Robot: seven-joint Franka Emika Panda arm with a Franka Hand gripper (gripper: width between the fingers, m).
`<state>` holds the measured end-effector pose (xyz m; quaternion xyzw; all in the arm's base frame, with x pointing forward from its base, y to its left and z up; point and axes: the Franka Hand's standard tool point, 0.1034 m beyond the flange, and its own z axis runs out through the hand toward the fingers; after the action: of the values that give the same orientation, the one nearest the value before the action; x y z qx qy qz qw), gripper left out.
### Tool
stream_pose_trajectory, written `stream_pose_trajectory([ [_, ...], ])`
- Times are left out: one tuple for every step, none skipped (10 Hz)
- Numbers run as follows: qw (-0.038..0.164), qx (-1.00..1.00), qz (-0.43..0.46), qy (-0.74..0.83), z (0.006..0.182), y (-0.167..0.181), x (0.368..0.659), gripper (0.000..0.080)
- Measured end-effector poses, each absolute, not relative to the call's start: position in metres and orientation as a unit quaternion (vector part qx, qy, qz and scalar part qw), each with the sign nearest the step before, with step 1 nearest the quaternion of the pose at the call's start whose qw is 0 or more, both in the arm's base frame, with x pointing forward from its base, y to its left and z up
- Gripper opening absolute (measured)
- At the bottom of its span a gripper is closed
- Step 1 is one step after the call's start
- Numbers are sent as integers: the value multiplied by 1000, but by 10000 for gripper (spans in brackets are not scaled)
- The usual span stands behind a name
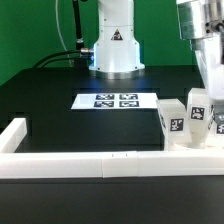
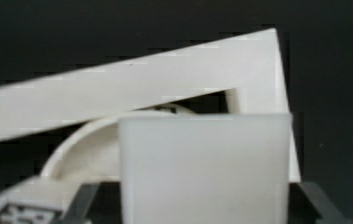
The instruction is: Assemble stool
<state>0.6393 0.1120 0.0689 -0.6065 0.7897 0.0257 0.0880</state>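
Note:
In the exterior view my gripper comes down at the far right, shut on a white blocky leg with a black-and-white tag. The leg stands upright over the round white seat, which lies against the front rail. A second tagged leg stands on the seat at the exterior view's left of the held one. A third tagged piece stands between those two. In the wrist view the held leg fills the space between my dark fingers. My gripper has the seat's curved edge behind it.
The long white border rail runs along the front and turns up at the exterior view's left; its corner shows in the wrist view. The marker board lies mid-table before the robot base. Black tabletop lies between board and rail.

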Motion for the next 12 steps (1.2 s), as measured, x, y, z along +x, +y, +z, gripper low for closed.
stream_pose_trajectory([
  [89, -584, 30, 807, 69, 112, 639, 337],
  [89, -570, 32, 816, 69, 113, 639, 337],
  [91, -523, 39, 847, 69, 113, 640, 337],
  [96, -486, 46, 867, 70, 112, 640, 337],
  [114, -457, 43, 881, 69, 114, 640, 337],
  [137, -422, 31, 896, 68, 116, 639, 337],
  [160, -390, 15, 906, 69, 118, 638, 337],
  [167, -383, 9, 909, 69, 118, 638, 337],
  [173, -369, 4, 913, 70, 119, 638, 337],
  [176, -365, 2, 914, 70, 118, 638, 337],
  [177, -360, 4, 916, 70, 117, 638, 337],
  [177, -375, 1, 910, 70, 118, 638, 337],
])
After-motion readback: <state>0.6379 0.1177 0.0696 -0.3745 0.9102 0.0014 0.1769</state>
